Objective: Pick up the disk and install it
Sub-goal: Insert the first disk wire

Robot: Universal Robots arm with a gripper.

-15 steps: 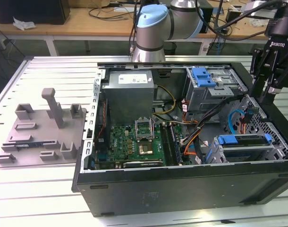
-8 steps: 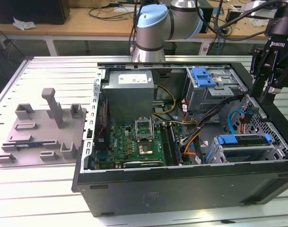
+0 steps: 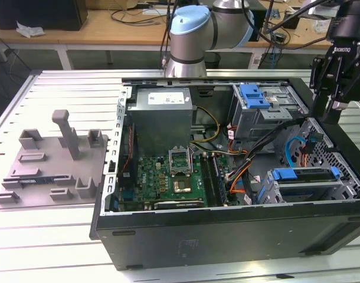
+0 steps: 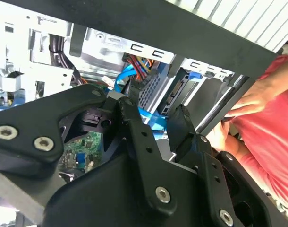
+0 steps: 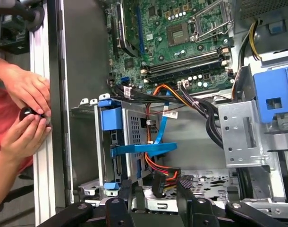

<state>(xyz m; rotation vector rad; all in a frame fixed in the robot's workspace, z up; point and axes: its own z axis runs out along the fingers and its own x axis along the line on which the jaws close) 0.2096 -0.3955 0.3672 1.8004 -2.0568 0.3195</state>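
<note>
The disk (image 3: 303, 174) sits in the lower drive cage at the front right corner of the open computer case (image 3: 227, 236). In the first wrist view the disk (image 5: 111, 119) shows as a blue-fronted slab, with a blue data cable (image 5: 144, 149) running across beside it. My gripper (image 3: 330, 109) hangs above the case's right wall in the exterior view, higher than the disk and apart from it. In both wrist views the gripper (image 5: 156, 189) (image 4: 156, 113) stands open, and there is nothing between its fingers.
A blue plastic bracket (image 3: 254, 95) (image 5: 276, 94) tops the grey upper drive cage. The motherboard (image 3: 168, 177) and orange and black cables (image 5: 182, 101) fill the case's middle. A person's hands (image 5: 26, 109) (image 4: 255, 101) rest at the case's outer wall. A grey fixture plate (image 3: 50, 165) lies on the exterior view's left.
</note>
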